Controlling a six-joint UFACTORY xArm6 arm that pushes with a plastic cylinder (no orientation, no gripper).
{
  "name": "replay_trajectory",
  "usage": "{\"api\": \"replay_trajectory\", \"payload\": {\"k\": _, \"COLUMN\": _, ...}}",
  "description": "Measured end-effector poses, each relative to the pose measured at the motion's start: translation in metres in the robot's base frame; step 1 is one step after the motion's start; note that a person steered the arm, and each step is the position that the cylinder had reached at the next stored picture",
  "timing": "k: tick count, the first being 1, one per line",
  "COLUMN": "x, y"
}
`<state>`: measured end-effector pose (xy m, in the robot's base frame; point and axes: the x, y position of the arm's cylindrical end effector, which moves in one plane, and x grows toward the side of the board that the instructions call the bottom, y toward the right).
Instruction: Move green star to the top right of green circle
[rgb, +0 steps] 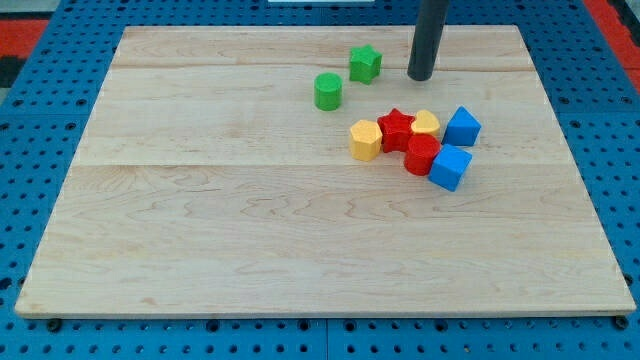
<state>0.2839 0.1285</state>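
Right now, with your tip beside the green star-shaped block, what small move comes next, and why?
Probably none beyond easing my tip away toward the view's right. The green star-shaped block already sits up and to the right of the green round block, with my tip just right of the star, seemingly not touching it.

The upper part of the rod (431, 35) is cut off by the view's top edge. Near the table's (250, 220) right edge, the yellow block (426, 122) is partly hidden behind the red star (396, 129), but its heart shape can be told. The red block (422, 154) is partly covered by the blue block (450, 166) touching it.
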Motion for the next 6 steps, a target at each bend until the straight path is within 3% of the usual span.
{"api": "replay_trajectory", "payload": {"k": 3, "x": -0.004, "y": -0.071}}
{"api": "replay_trajectory", "payload": {"k": 4, "x": 0.001, "y": -0.055}}
{"api": "replay_trajectory", "payload": {"k": 5, "x": 0.046, "y": -0.049}}
{"api": "replay_trajectory", "payload": {"k": 6, "x": 0.082, "y": -0.105}}
